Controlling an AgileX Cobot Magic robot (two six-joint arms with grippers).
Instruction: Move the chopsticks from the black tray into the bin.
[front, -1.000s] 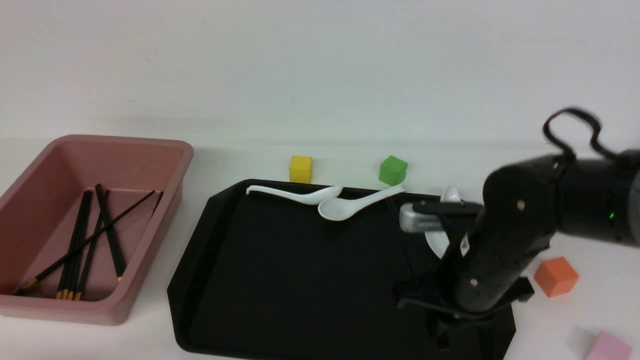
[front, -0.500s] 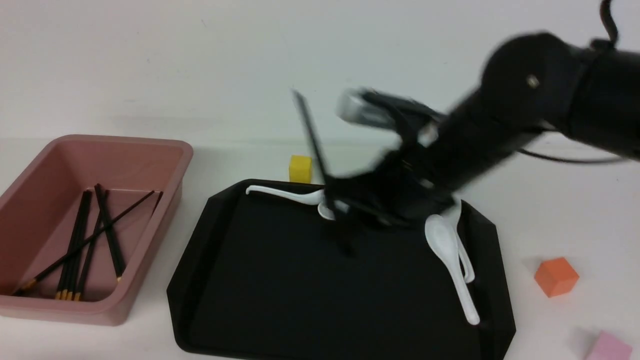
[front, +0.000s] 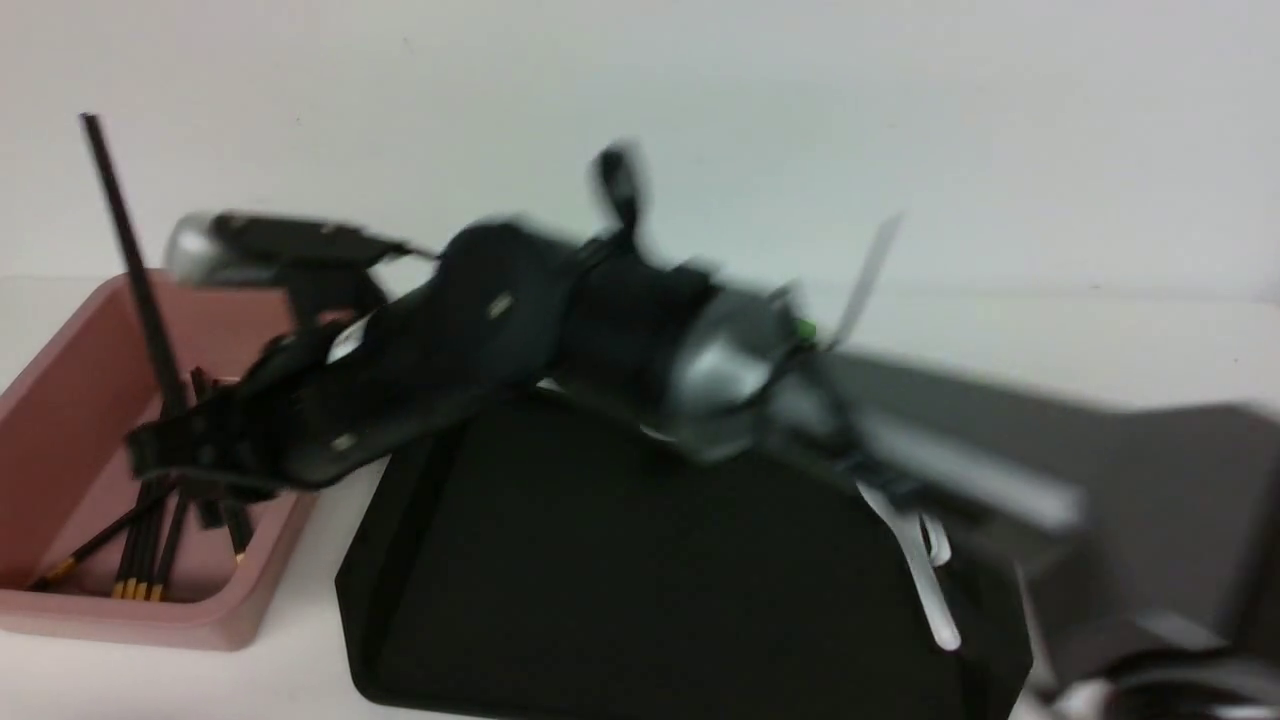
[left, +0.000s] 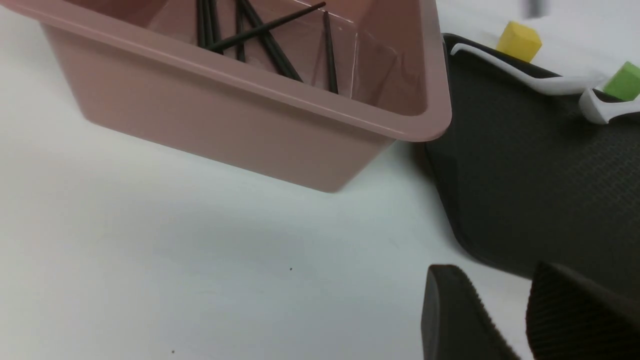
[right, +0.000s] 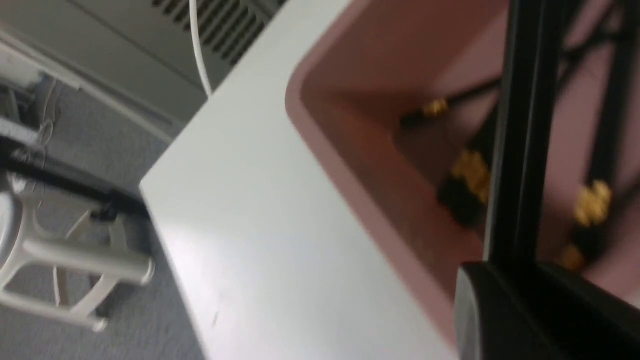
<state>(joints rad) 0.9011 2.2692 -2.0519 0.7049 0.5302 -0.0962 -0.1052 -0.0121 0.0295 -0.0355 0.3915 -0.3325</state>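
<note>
The right claw (front: 185, 455) is clenched on 2 chopsticks (front: 125, 250), held nearly upright over the pink bin (front: 150, 625). Other chopsticks (front: 140, 560) lie inside it; the left claw (left: 500, 285) hangs empty, jaws slightly apart.

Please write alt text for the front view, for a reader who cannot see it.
The motion-blurred right arm reaches across to the left, its gripper holding two black chopsticks nearly upright over the pink bin, where other chopsticks lie. The black tray in the middle carries white spoons near its right edge.
</note>
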